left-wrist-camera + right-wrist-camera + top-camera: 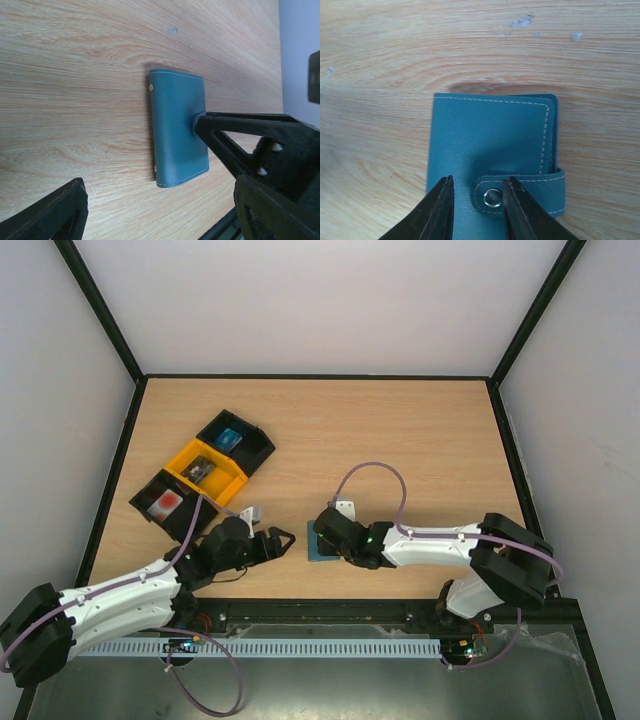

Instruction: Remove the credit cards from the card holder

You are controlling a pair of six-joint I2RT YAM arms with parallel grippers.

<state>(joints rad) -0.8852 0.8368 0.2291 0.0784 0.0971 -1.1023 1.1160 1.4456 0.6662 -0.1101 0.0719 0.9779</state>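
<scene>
The card holder (pixel 318 546) (pixel 485 135) (pixel 177 135) is a blue-grey wallet lying flat and closed near the table's front edge, its side tab (pixel 530 192) snapped shut. No credit cards show; the closed cover hides the inside. My right gripper (pixel 327 530) (pixel 477 186) is down over the wallet with its jaws a little apart. The snap end of the tab lies between them, and one finger (pixel 235 127) touches the cover. My left gripper (pixel 285 540) (pixel 162 205) stands open just left of the wallet, holding nothing.
Three small trays sit in a diagonal row at the back left: a black one (pixel 238 438) with a blue item, a yellow one (pixel 205 472) with a dark item, and a black one (pixel 163 503) with a red item. Dark frame rails border the table.
</scene>
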